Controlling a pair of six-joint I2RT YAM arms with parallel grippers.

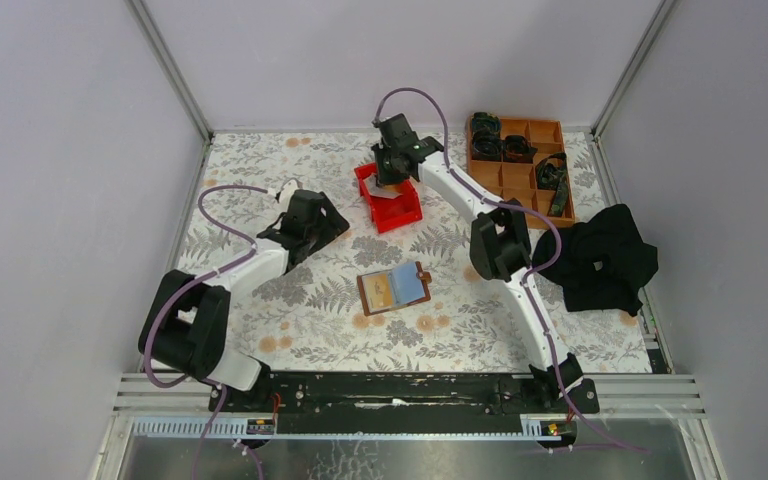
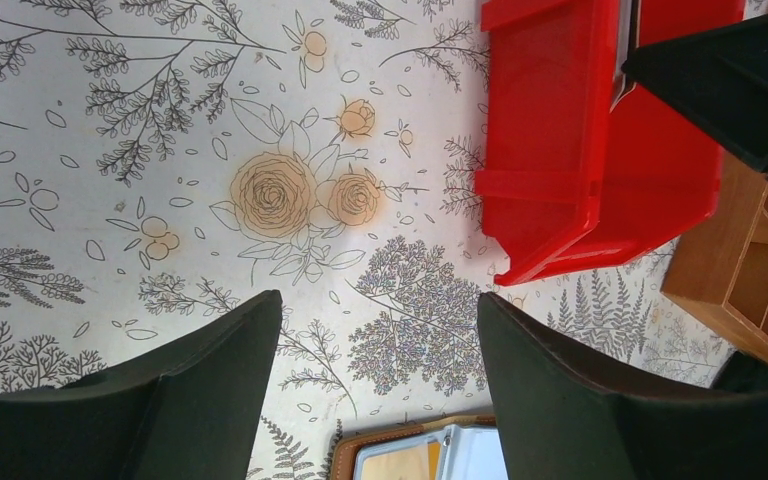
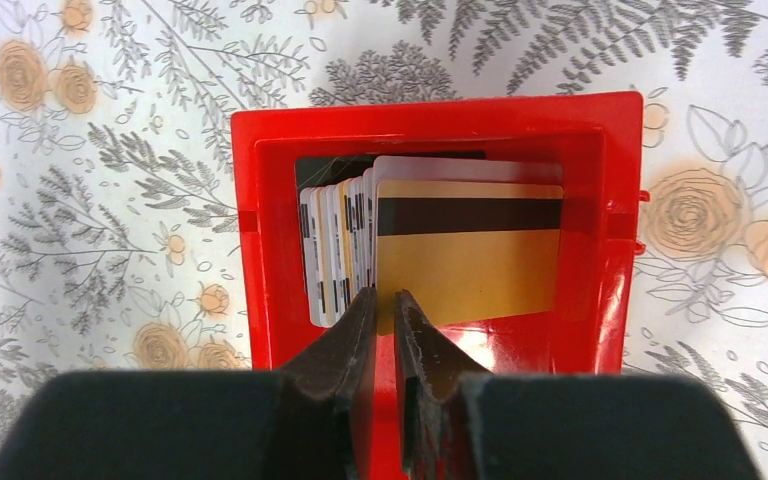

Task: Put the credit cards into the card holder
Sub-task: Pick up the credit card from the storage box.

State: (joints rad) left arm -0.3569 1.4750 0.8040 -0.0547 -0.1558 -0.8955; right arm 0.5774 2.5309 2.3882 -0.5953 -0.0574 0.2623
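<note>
**Cards (image 3: 335, 240) bunched in the red bin (image 3: 430, 110), card holder (image 1: 394, 288) open on the desk (image 1: 260, 170)**

Top view: the card holder lies at mid-frame. The right tool (image 1: 392, 172) hangs over the bin in the upper middle, its tips hidden.

Left wrist view: the left tool (image 2: 375, 300) stands wide apart over the desk. Only the holder's edge shows, cut off at the bottom.

Right wrist view: the right tool's tips are almost together by the gold card's (image 3: 470, 270) lower left corner. Whether they grip it cannot be made out.
</note>
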